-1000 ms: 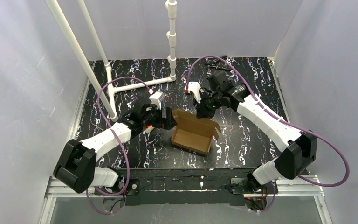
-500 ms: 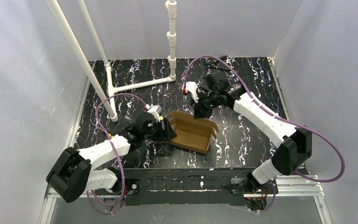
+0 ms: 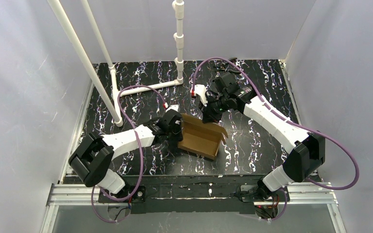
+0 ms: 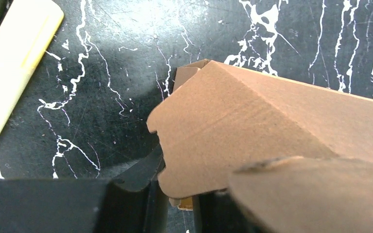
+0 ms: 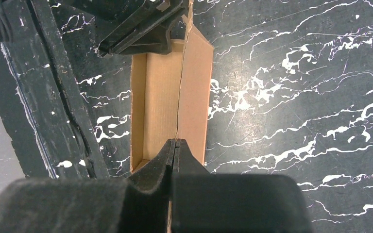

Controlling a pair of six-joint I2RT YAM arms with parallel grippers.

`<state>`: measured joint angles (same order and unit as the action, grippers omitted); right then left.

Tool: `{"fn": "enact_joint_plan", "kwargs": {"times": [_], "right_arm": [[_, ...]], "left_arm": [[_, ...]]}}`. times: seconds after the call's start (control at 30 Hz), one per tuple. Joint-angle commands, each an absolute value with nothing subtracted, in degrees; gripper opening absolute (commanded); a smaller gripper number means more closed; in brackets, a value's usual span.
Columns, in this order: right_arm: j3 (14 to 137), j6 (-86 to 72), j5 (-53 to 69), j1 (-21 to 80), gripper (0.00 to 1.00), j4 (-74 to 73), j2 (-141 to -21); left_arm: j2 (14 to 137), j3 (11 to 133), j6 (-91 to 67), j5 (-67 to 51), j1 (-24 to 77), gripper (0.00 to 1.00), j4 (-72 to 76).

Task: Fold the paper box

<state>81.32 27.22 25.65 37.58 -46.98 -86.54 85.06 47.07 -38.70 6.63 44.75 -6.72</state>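
**Camera setup: one overhead, two wrist views**

Top external: high, behind the arm bases at the near edge, tilted down and facing far. It is a wide view of the whole bench [image 3: 252,73] and both arms.

Left wrist: very close, looking down past the left gripper [image 4: 177,199] onto the bench.

Right wrist: close, looking steeply down over the right gripper [image 5: 175,150] towards the left side.

Shared: all three see the paper box [image 3: 201,138] mid-bench. The right wrist view also catches the left gripper.

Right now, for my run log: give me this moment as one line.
phase: folding | plain brown cardboard box: open-topped | right gripper: shut on its long wall | left gripper: at its end flap, grip unclear
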Motion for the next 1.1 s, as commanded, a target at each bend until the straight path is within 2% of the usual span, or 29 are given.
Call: {"fn": "enact_joint_plan", "kwargs": {"times": [0.0,0.07,0.1,0.3,0.33,0.37,0.4,0.63,0.8,1.0,1.07], "right_arm": [[82.0,27.5,27.3,37.6,0.01,-45.8,-85.8],[81.9,27.5,27.6,37.7,0.01,-45.7,-85.7],[81.8,27.5,27.6,37.7,0.01,-45.7,-85.7],[81.9,27.5,28.1,37.6,0.01,-45.8,-85.7],[81.8,27.5,28.1,37.6,0.01,-45.8,-85.8],[81.9,27.5,27.9,37.6,0.01,-45.9,-85.7],[82.0,27.6,27.8,37.6,0.01,-45.9,-85.7],[82.0,27.7,28.3,37.2,0.02,-46.0,-85.4],[81.9,27.9,28.8,37.0,0.02,-46.1,-85.6],[81.9,27.7,29.3,37.1,0.02,-46.1,-85.7],[81.6,27.8,29.4,37.1,0.02,-46.0,-85.4]], "left_arm": [[86.6,49.4,-37.9,10.8,45.9,0.15,-11.6],[87.0,49.6,-37.9,11.2,46.5,0.09,-11.9],[87.2,49.8,-37.7,11.5,46.7,0.0,-12.1],[86.3,50.3,-39.4,16.6,48.9,0.0,-13.2],[86.0,50.2,-40.1,16.8,49.0,0.03,-13.2],[85.2,49.8,-40.7,16.6,49.0,0.21,-13.1],[84.5,49.5,-40.9,16.4,49.1,0.29,-13.0],[75.6,45.8,-40.5,14.8,49.0,0.58,-12.5],[71.4,43.0,-40.5,15.9,48.3,0.69,-11.3],[76.2,43.2,-40.9,13.0,47.8,0.78,-7.5],[76.7,41.0,-40.9,11.4,47.2,0.78,-3.7]]}}
